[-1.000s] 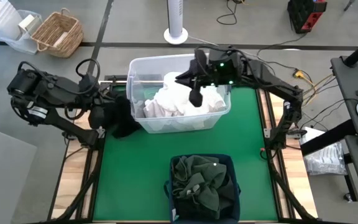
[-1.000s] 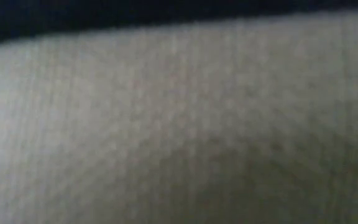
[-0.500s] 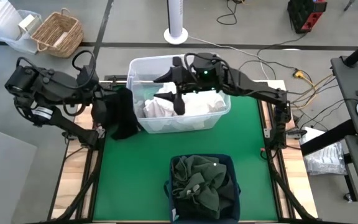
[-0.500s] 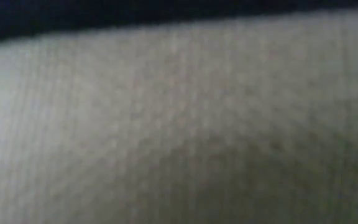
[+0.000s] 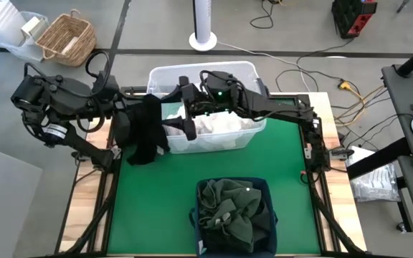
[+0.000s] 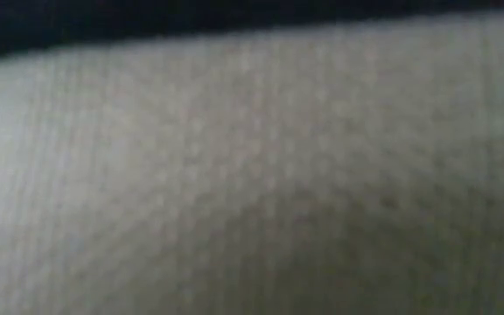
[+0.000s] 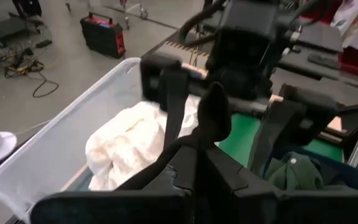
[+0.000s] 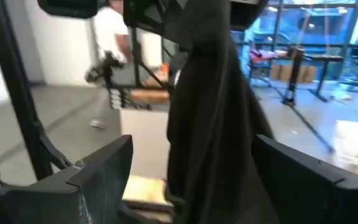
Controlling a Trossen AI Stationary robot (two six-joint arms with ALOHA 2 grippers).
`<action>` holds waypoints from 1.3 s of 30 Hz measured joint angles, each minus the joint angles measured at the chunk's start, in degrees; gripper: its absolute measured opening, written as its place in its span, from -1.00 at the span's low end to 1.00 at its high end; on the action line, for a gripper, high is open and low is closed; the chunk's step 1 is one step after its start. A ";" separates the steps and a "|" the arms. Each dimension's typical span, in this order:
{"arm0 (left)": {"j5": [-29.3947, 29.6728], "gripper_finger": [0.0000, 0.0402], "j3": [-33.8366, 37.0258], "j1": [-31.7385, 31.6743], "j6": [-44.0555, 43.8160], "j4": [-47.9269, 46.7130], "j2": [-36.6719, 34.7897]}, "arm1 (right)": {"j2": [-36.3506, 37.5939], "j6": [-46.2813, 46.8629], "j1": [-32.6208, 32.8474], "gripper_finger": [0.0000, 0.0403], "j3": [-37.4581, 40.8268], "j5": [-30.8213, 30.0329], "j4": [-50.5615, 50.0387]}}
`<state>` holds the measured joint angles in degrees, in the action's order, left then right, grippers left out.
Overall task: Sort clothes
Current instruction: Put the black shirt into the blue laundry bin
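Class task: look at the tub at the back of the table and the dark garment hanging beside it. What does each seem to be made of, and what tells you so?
Tub: clear, smooth plastic, probably rigid; the white clothes show through its wall.
Dark garment: soft matte black fabric, likely knit; it droops in limp folds from the left gripper.

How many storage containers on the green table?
2: clear plastic tub of white garments at the far edge, navy square bin of dark green garments at the near edge. The wicker basket sits off-table.
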<state>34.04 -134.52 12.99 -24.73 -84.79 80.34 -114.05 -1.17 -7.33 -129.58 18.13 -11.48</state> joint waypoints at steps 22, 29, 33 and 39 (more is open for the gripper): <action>1.55 -1.00 -0.09 -0.01 3.01 5.98 2.19 | -5.41 5.70 0.35 0.22 0.00 1.40 12.29; 1.46 -0.94 -0.39 -0.02 2.32 5.98 2.08 | -5.41 5.53 0.33 -0.37 0.00 -0.03 12.21; -0.10 -0.76 -0.39 -0.02 -0.10 5.32 1.26 | -5.41 4.21 0.33 -0.74 0.00 -0.09 12.11; -2.62 -0.33 -0.42 0.00 -1.85 2.33 0.15 | -5.20 3.20 0.33 -0.94 0.00 1.36 11.44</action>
<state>31.43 -134.93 12.99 -26.57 -82.46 80.48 -119.25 2.03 -7.01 -129.58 19.49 -0.05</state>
